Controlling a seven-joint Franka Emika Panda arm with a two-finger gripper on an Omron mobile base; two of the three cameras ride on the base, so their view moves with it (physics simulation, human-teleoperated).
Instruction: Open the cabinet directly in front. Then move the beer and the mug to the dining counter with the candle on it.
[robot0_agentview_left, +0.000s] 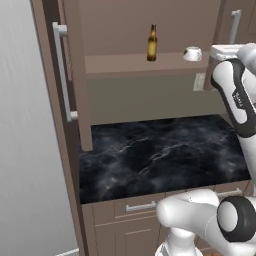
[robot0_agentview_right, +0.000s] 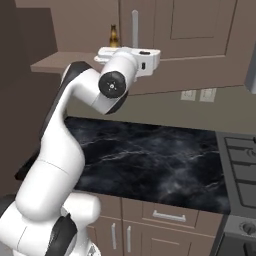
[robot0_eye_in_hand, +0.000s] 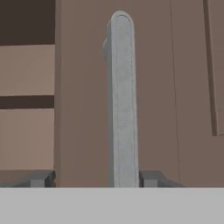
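Nearest you, the arm's white base and thick lower joints sit at the foot of both base views, in front of the lower drawer fronts (robot0_agentview_left: 141, 206). From there the arm climbs over the black marble worktop (robot0_agentview_left: 160, 155), bends at a dark-capped elbow, and holds its forearm up toward the cabinet (robot0_agentview_left: 70, 75), with the hand lying level at shelf height.

You have the gripper (robot0_eye_in_hand: 94, 178) facing the cabinet's right-hand door, right at its vertical silver bar handle (robot0_eye_in_hand: 122, 100). In the hand view the two finger tips (robot0_eye_in_hand: 41, 179) stand apart at the bottom, one well to the left of the bar and the other just beside its right edge, so the jaws are spread with the handle between them. Neither tip visibly presses on the bar, and nothing is clamped. In the right base view the same handle (robot0_agentview_right: 134, 27) rises straight above the white hand.

Beyond the hand, the cabinet's left door stands swung out, its long handle (robot0_agentview_left: 61, 70) toward you in the left base view. The shelf behind it is exposed. The beer (robot0_agentview_left: 152, 43) stands upright on that shelf, about mid-width. The mug (robot0_agentview_left: 192, 53) sits on the same shelf to the right of the bottle, apart from it and near the hand.

In the right base view a stove (robot0_agentview_right: 240, 165) adjoins the worktop's right end.
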